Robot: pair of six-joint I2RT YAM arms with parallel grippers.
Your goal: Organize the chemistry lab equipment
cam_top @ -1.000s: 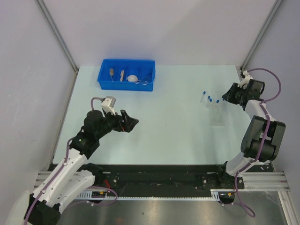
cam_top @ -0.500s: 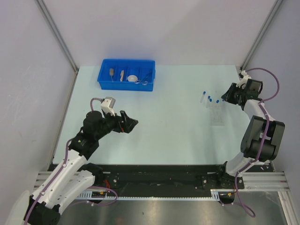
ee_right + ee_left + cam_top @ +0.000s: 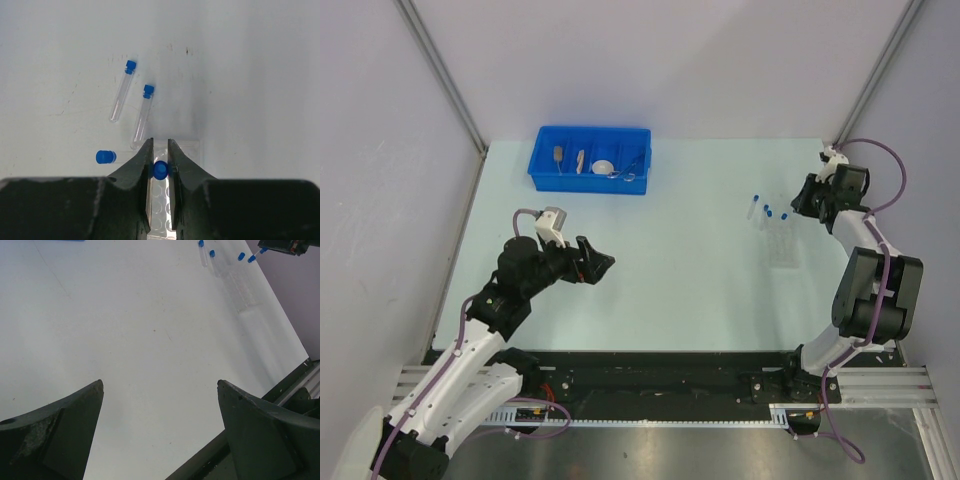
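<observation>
My right gripper [image 3: 160, 142] is shut on a blue-capped clear tube [image 3: 160, 170] and holds it above the far end of the clear plastic tube rack [image 3: 188, 147]. In the top view this gripper [image 3: 807, 205] is at the far right, beside the rack [image 3: 782, 245]. Two capped tubes [image 3: 122, 91] [image 3: 142, 112] lie on the table beyond the rack. A third blue cap [image 3: 105, 157] shows to the left of it. My left gripper [image 3: 603, 262] is open and empty over bare table at the left, and it shows the same in the left wrist view [image 3: 160, 385].
A blue divided bin [image 3: 542, 172] stands at the back left. It holds wooden-handled tools [image 3: 559, 153], a white round dish [image 3: 605, 167] and wire tongs [image 3: 630, 168]. The table's right edge runs close behind the right gripper. A dark rail [image 3: 670, 385] borders the near edge.
My right gripper has shifted slightly to the left with the tube in it. The left arm has not moved.
</observation>
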